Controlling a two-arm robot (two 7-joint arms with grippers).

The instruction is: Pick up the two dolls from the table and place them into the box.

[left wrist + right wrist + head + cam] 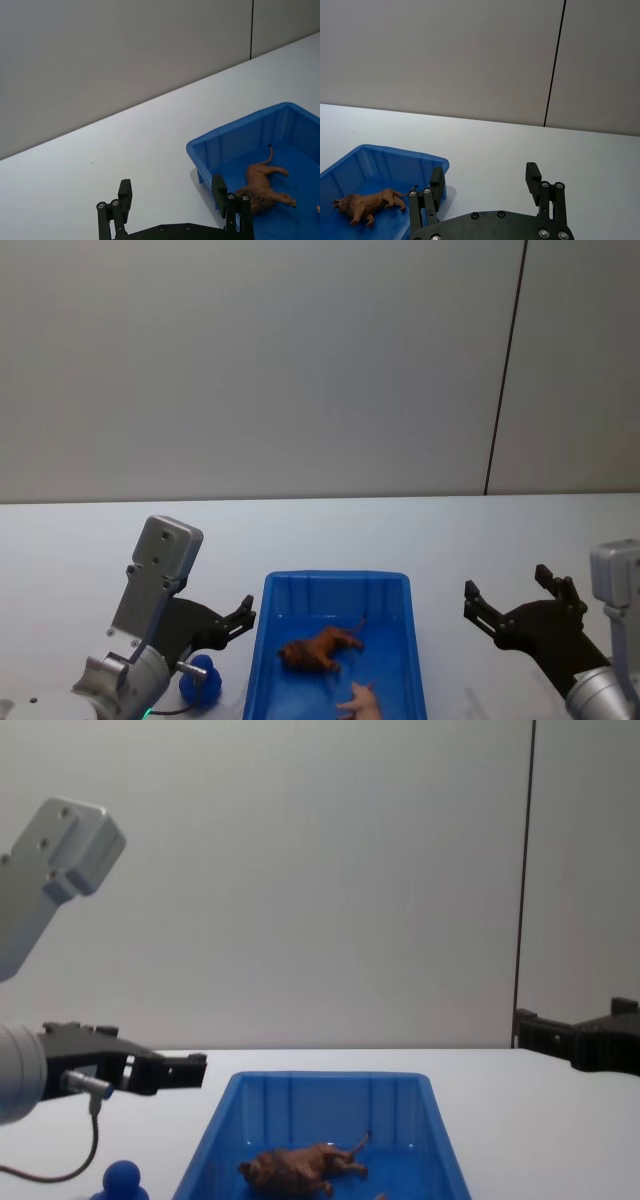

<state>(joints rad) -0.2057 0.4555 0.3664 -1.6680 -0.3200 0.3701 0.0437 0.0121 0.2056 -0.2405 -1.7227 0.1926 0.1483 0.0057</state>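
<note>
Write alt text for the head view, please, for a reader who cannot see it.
A blue box on a white table holds a brown lion lying on its side and a pink pig nearer the robot. The left gripper and right gripper hover open on either side; a blue figure stands left of the box.

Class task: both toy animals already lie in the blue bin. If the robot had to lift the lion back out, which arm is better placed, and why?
Left, marginally. The lion lies left of centre in the box, nearer the open left gripper beside that wall. The open right gripper hovers farther off, with the pig on its side.
</note>
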